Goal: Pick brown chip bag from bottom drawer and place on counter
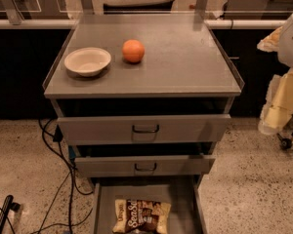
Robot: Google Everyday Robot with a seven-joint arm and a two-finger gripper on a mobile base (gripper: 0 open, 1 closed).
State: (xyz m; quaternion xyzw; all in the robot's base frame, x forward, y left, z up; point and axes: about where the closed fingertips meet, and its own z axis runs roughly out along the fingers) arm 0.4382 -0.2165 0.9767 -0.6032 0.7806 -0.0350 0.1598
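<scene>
- The brown chip bag (140, 217) lies flat at 6 o'clock in the view, on the floor of the bottom drawer (183, 204). Its white "Sea Salt" lettering faces up and its lower end is cut off by the frame edge.
- The bag sits nearer the drawer's 9 o'clock wall than its 3 o'clock wall.
- The bottom drawer is pulled out farther than the two above it.
- The middle drawer (176, 165) and top drawer (185, 129) each stand slightly out, and each has a dark handle at its centre.
- The grey worktop (185, 57) carries a cream bowl (87, 61) toward its 9 o'clock side.
- An orange (133, 50) sits near the bowl at the bowl's 2 o'clock, not touching it.
- The gripper (277, 112) is at the 3 o'clock edge of the view, beside the cabinet and well apart from the bag. I cannot tell whether it is open or closed.
- Black cables (70, 189) trail over the speckled floor at 8 o'clock.
</scene>
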